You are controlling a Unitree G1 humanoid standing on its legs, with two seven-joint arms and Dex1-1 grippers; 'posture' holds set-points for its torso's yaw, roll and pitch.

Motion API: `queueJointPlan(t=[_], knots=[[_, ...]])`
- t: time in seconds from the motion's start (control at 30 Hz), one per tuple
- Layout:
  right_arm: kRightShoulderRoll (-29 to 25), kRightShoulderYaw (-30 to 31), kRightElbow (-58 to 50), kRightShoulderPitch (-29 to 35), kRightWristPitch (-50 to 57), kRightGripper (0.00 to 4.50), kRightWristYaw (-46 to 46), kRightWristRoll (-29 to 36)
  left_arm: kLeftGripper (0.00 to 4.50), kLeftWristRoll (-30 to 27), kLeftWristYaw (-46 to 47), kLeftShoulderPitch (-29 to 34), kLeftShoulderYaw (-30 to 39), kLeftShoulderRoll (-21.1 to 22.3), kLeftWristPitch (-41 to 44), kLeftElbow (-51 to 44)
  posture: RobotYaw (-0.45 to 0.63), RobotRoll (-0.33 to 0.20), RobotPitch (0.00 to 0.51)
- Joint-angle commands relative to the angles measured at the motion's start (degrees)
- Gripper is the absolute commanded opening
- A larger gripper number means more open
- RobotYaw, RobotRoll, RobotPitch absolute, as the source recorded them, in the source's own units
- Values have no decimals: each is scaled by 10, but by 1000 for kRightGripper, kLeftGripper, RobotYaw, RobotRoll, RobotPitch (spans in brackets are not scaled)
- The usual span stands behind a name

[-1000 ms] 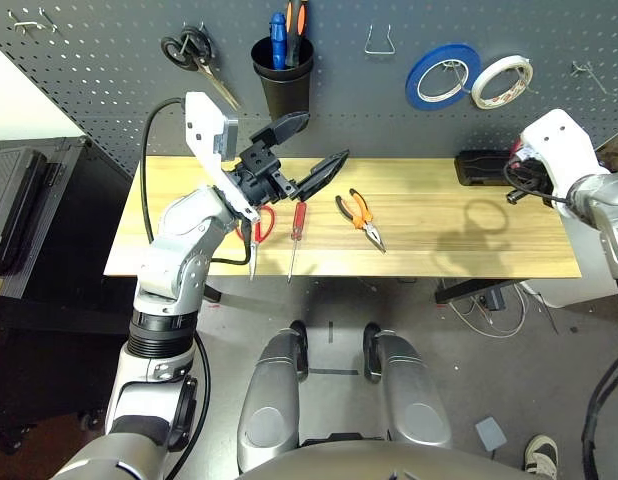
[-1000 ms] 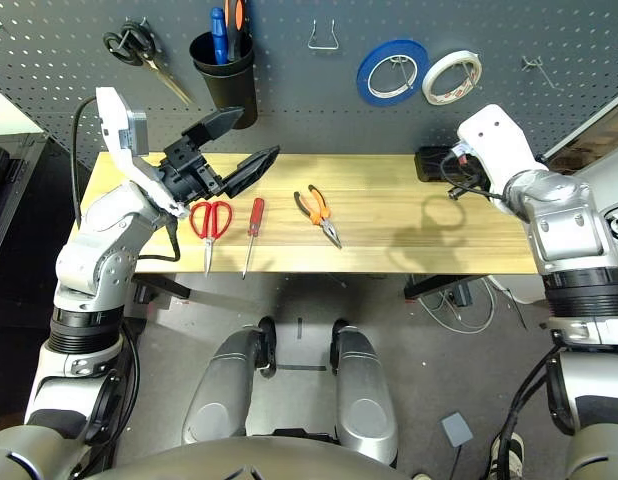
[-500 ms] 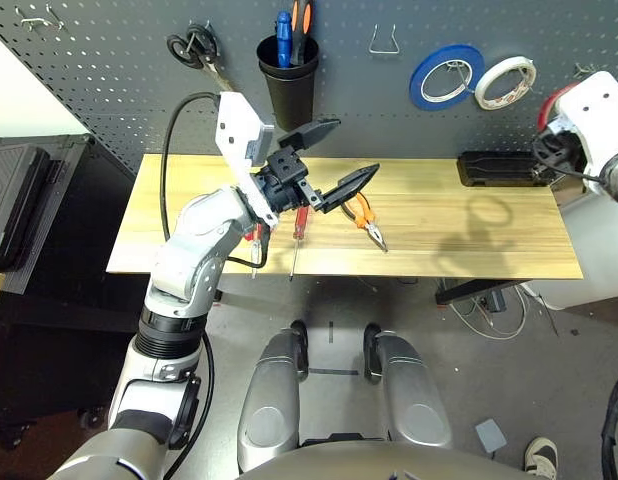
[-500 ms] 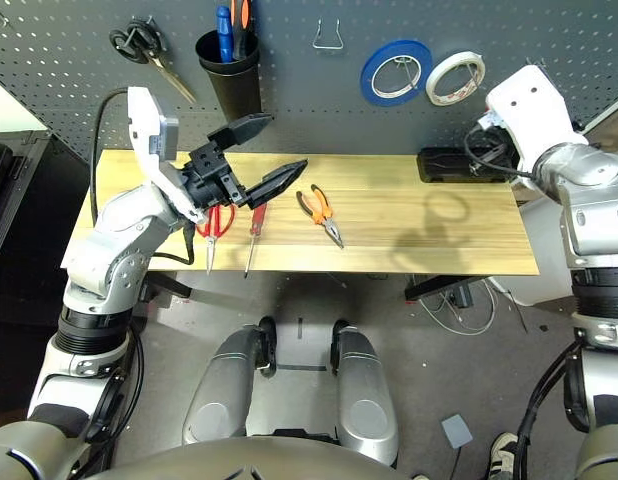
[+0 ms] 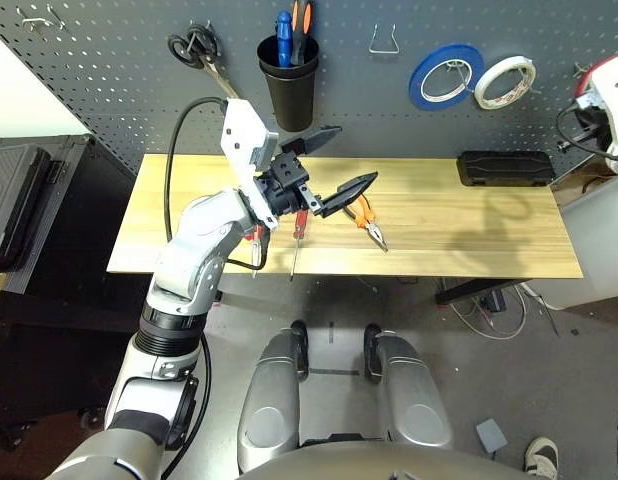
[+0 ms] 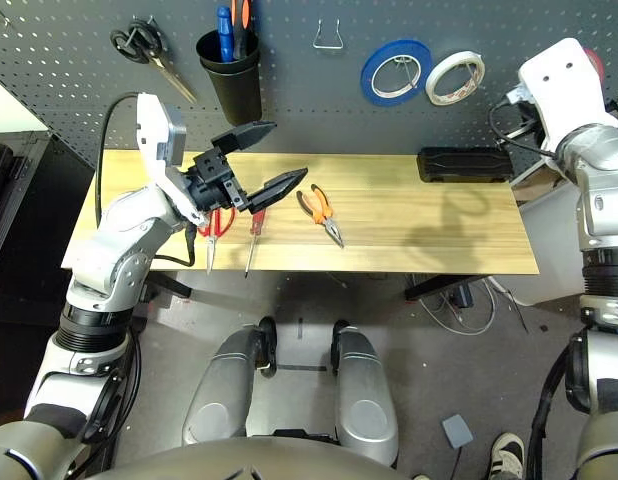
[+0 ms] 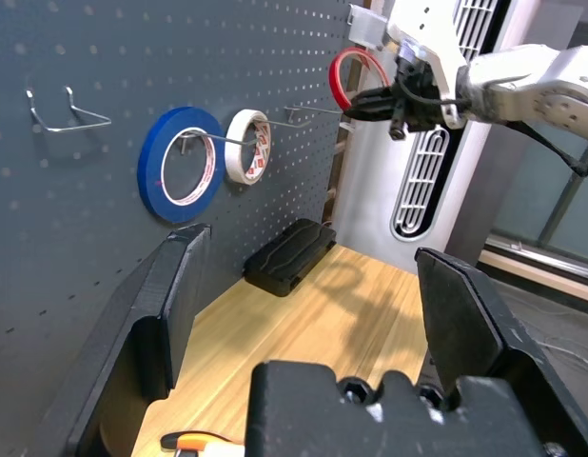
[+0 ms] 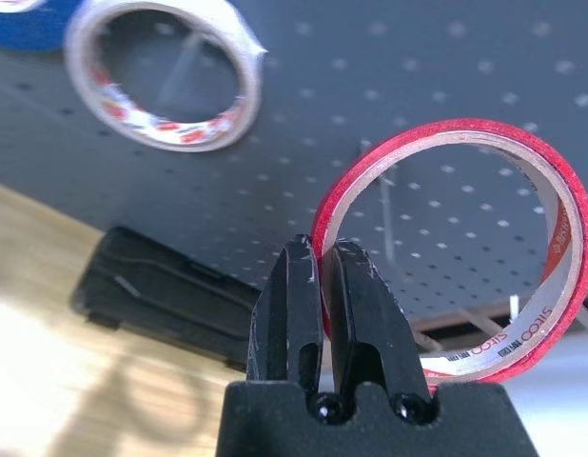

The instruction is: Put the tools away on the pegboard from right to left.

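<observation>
Up by the pegboard [image 8: 446, 57], the right gripper [image 8: 323, 262] pinches the red tape ring [image 8: 451, 248] by its rim. Its hole faces the board, just past the fingertips. Line that hole up with the bare hook [image 7: 313, 112] beside it, then slide on slowly. The left gripper [image 5: 329, 165] hangs wide open, holding nothing.
</observation>
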Motion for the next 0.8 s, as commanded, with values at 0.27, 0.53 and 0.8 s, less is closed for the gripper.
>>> queueJointPlan(t=[0.27, 0.53, 0.8], knots=[[14, -5, 160, -68, -26, 52, -18, 4, 4500, 11, -12, 10, -6, 2, -14, 11, -78, 0, 218], [35, 13, 289, -128, -76, 52, -17, -7, 4500, 13, -10, 12, -5, 6, -12, 9, -68, 0, 219], [59, 28, 409, -187, -124, 52, -25, -19, 4500, 14, -8, 10, -7, 5, -10, 8, -68, 0, 219]])
